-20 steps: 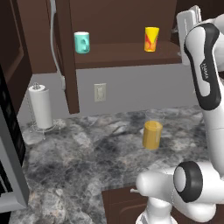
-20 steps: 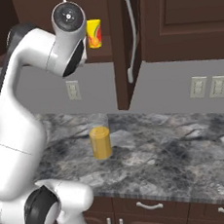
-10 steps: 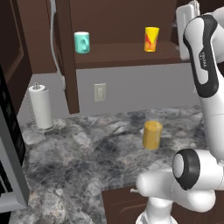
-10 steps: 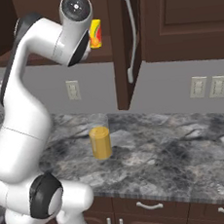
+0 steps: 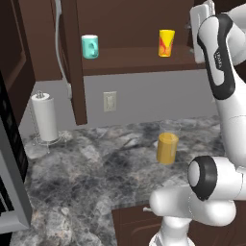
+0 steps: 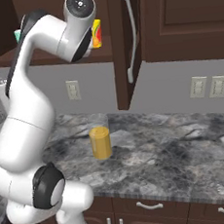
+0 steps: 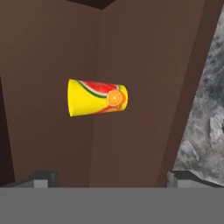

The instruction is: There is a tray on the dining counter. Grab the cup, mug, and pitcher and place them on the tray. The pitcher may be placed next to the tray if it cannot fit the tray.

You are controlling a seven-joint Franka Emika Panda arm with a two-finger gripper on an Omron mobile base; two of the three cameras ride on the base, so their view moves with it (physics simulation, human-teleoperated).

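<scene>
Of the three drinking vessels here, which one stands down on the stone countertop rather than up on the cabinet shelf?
The pitcher, the tall clear glass with orange-yellow liquid. The teal mug and the yellow cup both stand on the wooden shelf above.

The arm (image 6: pixel 29 122) was glossy white — thick rounded links with smooth shells. Most joints (image 5: pixel 205 178) carried a white disc cap ringed in black; a dark grey one sat at 12 o'clock in the right base view. Faint grey lettering ran along the upper link (image 5: pixel 218 60). The two fingertips (image 7: pixel 43 177) were small, blocky and dark grey — seen at 6 o'clock in the hand view.
</scene>
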